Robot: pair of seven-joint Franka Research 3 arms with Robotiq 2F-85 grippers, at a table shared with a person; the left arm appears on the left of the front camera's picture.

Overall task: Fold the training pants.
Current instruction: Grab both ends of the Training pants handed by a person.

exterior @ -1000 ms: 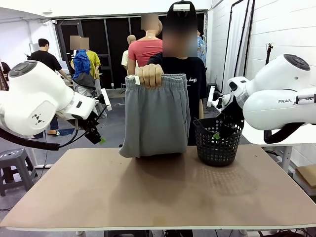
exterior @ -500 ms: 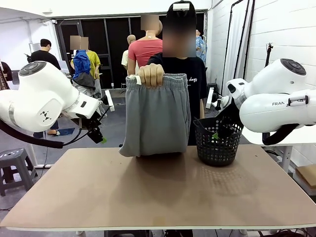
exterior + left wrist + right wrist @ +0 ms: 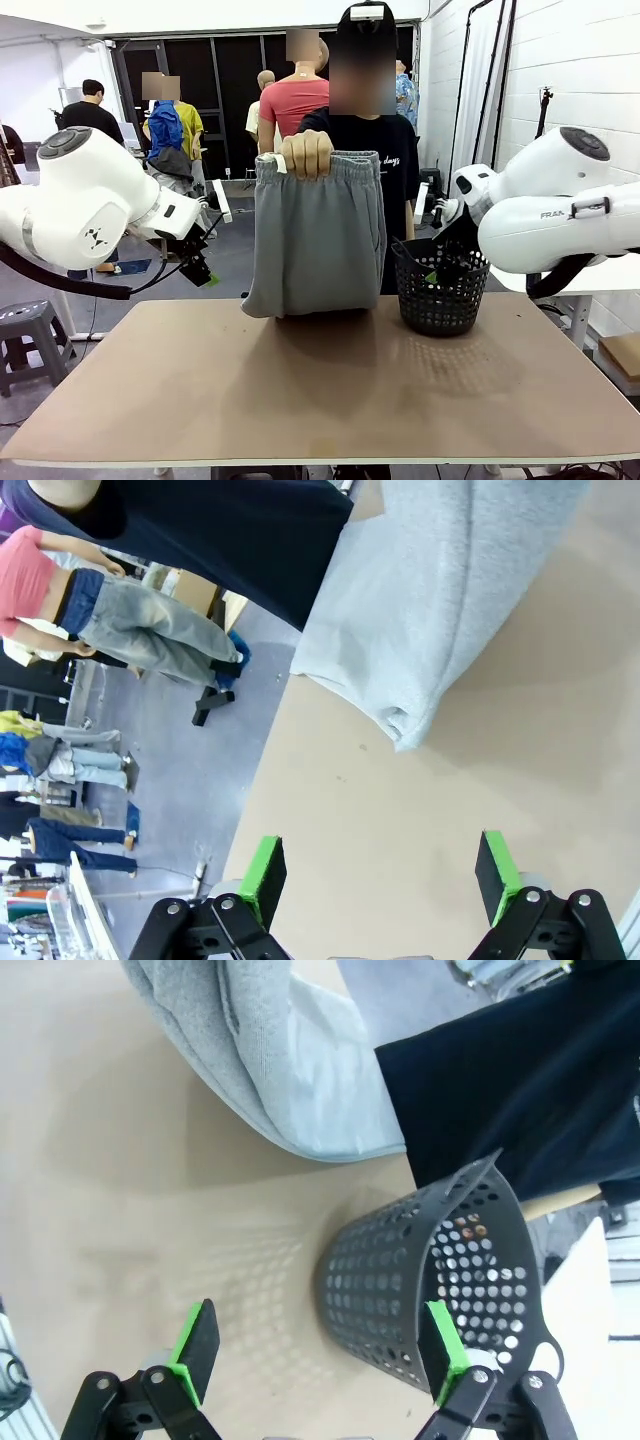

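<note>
Front view: a person's hand (image 3: 306, 153) held the light grey soft jersey training pants (image 3: 318, 235) up by their gathered elastic waistband. The legs hung down, and their lower end hung just above the plain brown worktop (image 3: 320, 400). Held up like this, the garment seemed to be on offer to the robot, and no fold looked begun. The left gripper (image 3: 200, 275) hung in the air to the left of the pants, well apart from the cloth. A black round mesh basket (image 3: 441, 295) stood on the worktop just to the right of the pants. The white right arm (image 3: 550, 215) reached in beyond it on that same side.

Left wrist view: the left gripper (image 3: 380, 865) had its green pads wide apart with nothing between them. It looked along the worktop towards the lower end of the pants, which hung ahead of it and out of reach. It appeared to be waiting at the ready, not grasping.

Right wrist view: the right gripper (image 3: 320, 1345) also had its fingers spread apart and was empty. The basket sat close ahead of it, between the gripper and the person's dark shirt. The lower end of the pants hung farther off over the worktop, beside the basket. I judged that both grippers would have to close in on the pants before any folding could start.
</note>
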